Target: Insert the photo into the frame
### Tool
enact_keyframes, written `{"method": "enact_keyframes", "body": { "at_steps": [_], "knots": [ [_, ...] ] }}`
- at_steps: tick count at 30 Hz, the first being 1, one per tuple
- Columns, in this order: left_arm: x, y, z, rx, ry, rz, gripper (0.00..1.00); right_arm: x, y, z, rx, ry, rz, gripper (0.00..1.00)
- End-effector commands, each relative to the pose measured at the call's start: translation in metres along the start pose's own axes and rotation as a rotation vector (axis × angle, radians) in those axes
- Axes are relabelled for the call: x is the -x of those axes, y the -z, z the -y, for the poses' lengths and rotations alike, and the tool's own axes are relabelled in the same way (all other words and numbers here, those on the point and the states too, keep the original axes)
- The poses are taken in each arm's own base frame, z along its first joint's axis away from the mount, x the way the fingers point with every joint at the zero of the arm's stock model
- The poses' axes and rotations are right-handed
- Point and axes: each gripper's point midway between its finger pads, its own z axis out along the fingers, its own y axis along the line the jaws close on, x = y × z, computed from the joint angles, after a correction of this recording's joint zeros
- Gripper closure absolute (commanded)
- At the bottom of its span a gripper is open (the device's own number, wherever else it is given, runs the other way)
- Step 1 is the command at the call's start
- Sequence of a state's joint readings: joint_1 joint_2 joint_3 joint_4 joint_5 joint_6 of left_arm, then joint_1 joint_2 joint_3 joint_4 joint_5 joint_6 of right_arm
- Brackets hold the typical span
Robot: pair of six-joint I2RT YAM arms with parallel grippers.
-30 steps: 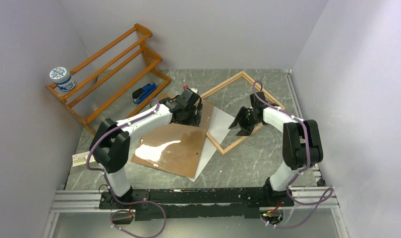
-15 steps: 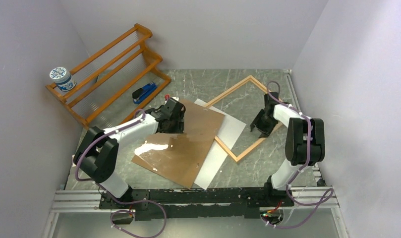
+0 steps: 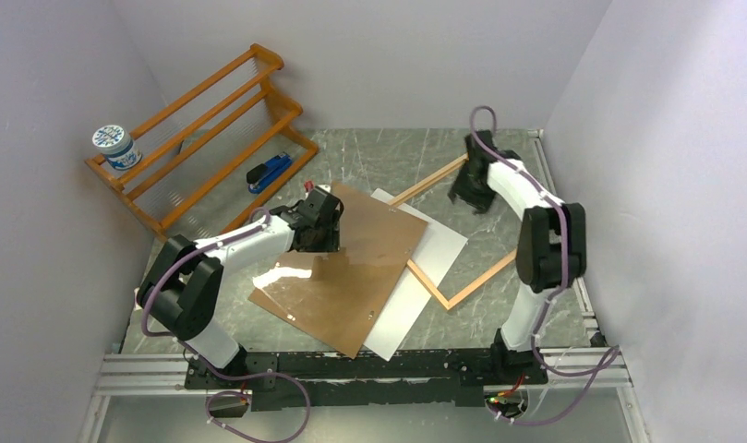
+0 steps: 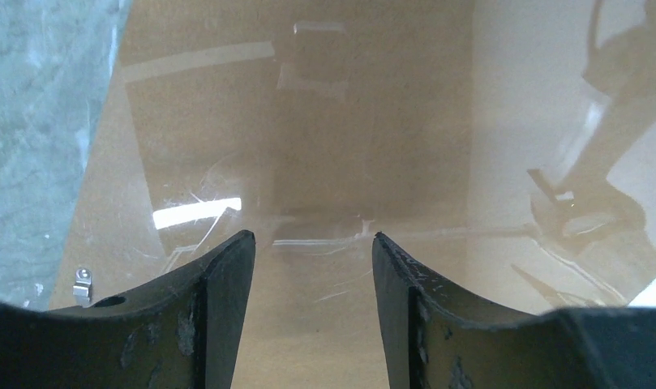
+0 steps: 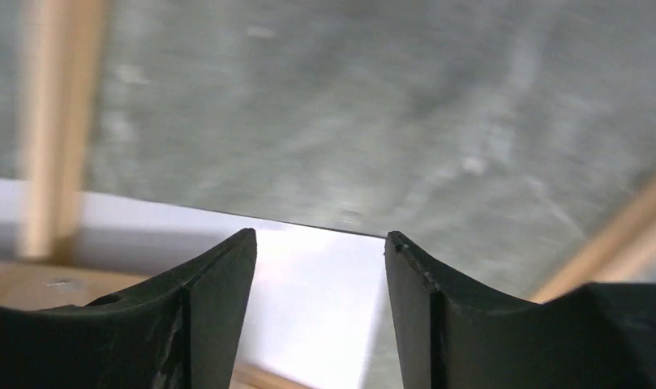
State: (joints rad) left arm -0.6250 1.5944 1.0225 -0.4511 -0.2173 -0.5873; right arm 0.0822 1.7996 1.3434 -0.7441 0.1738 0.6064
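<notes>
On the grey tabletop (image 3: 388,152), the right fingers (image 5: 219,324), spread and empty, have swung to the far corner of the frame (image 3: 480,284). The photo (image 3: 431,247) lies white-side up, overlapping its left side, part-covered by the backing board (image 3: 351,268), where the left fingers (image 4: 219,324) hover apart. Insertion looks unstarted.

walls (image 3: 397,55): plain pale lilac | tabletop (image 3: 388,152): grey marbled, perhaps stone | rack (image 3: 259,63): orange wood, far-left
</notes>
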Motion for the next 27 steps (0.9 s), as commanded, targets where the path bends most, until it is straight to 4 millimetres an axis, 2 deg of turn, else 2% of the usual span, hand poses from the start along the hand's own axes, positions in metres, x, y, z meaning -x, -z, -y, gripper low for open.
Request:
{"method": "enact_keyframes", "body": {
  "at_steps": [1, 2, 4, 6, 10, 13, 16, 20, 22, 24, 27],
  "knots": [
    [-0.003, 0.002, -0.001, -0.024, -0.008, 0.004, 0.41, 0.009, 0.008, -0.087, 0.137, 0.03, 0.01, 0.34],
    [-0.004, 0.002, -0.001, -0.026, -0.012, 0.002, 0.41, 0.013, 0.008, -0.101, 0.146, 0.032, 0.028, 0.33],
    [-0.006, 0.002, -0.002, -0.03, -0.015, 0.0, 0.41, 0.021, 0.005, -0.124, 0.146, 0.023, 0.064, 0.23],
    [-0.007, 0.001, 0.0, -0.039, -0.02, -0.003, 0.42, 0.034, 0.004, -0.146, 0.145, 0.014, 0.104, 0.19],
    [-0.01, -0.004, 0.0, -0.043, -0.019, -0.014, 0.42, 0.039, -0.013, -0.164, 0.08, 0.036, 0.135, 0.17],
    [-0.014, -0.009, -0.001, -0.035, -0.016, -0.03, 0.43, 0.036, -0.03, -0.17, 0.027, 0.065, 0.142, 0.16],
    [-0.018, -0.011, -0.001, -0.034, -0.016, -0.043, 0.43, 0.03, -0.044, -0.168, -0.025, 0.075, 0.133, 0.16],
    [-0.019, -0.011, -0.006, -0.014, -0.033, -0.043, 0.44, 0.028, -0.055, -0.168, -0.045, 0.08, 0.143, 0.17],
    [-0.02, -0.011, -0.019, 0.051, -0.034, -0.035, 0.44, 0.028, -0.059, -0.173, -0.031, 0.093, 0.139, 0.22],
    [-0.022, -0.011, -0.033, 0.116, -0.032, -0.032, 0.45, 0.025, -0.062, -0.177, -0.016, 0.131, 0.118, 0.31],
    [-0.028, -0.013, -0.036, 0.117, -0.034, -0.044, 0.45, 0.021, -0.068, -0.171, -0.037, 0.164, 0.111, 0.39]
  ]
}}
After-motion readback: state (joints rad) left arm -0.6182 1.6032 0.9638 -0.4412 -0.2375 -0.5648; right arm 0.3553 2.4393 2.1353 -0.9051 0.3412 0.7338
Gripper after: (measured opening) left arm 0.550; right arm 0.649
